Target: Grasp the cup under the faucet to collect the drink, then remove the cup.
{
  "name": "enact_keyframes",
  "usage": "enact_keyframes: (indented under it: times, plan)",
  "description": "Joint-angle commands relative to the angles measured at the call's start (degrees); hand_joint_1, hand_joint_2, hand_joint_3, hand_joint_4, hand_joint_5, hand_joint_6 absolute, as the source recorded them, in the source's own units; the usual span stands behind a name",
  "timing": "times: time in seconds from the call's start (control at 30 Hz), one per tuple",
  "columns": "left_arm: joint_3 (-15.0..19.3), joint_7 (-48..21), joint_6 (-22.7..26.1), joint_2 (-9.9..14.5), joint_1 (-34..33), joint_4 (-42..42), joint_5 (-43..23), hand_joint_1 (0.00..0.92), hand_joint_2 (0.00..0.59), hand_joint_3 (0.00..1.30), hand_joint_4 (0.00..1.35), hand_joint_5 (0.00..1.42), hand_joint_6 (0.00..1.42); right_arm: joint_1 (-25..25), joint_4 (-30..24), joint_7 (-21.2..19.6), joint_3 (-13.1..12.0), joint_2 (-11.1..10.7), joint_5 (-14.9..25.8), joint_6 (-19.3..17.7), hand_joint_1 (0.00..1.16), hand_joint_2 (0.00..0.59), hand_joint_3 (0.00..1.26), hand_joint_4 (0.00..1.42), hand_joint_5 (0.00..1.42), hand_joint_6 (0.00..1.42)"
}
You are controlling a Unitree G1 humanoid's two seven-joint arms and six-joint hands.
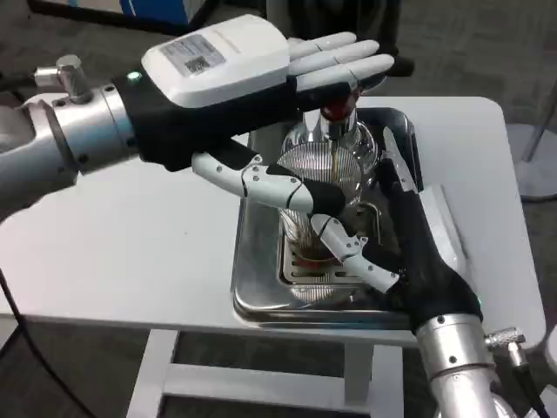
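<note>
A clear ribbed cup point(333, 174) stands on the drip grate of a steel tray point(258, 287), directly under the faucet. The faucet's red handle point(338, 108) shows just below my left hand's fingertips. A thin brown stream point(335, 161) falls from the faucet into the cup. My left hand point(228, 63) reaches in from the left with its fingers point(344, 59) stretched flat over the handle, resting on it, and its thumb point(265, 183) crosses in front of the cup. My right hand point(409, 252) comes from the lower right and is open around the cup, thumb in front, fingers along its far side.
The shiny dispenser body point(306, 135) rises behind the cup on the tray. The white table point(130, 252) spreads to the left. The white back of my right hand shows right of the tray near the table's right edge.
</note>
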Motion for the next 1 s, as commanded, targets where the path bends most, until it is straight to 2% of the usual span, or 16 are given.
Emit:
enact_keyframes:
  times: [0.03, 1.0]
  plan:
    - [-2.75, -3.59, 0.54, 1.25, 3.56, 1.45, 4.64, 0.0, 0.155, 0.08, 0.0, 0.0, 0.17, 1.08, -0.71, 0.0, 0.19, 0.24, 0.29, -1.1, 0.46, 0.302, 0.0, 0.0, 0.0, 0.16]
    - [-2.76, -3.64, 0.93, 1.28, 3.67, 1.01, 4.2, 0.0, 0.156, 0.08, 0.0, 0.0, 0.17, 1.37, -0.88, -0.01, 0.21, 0.48, 0.38, -1.11, 0.46, 0.302, 0.0, 0.0, 0.0, 0.18]
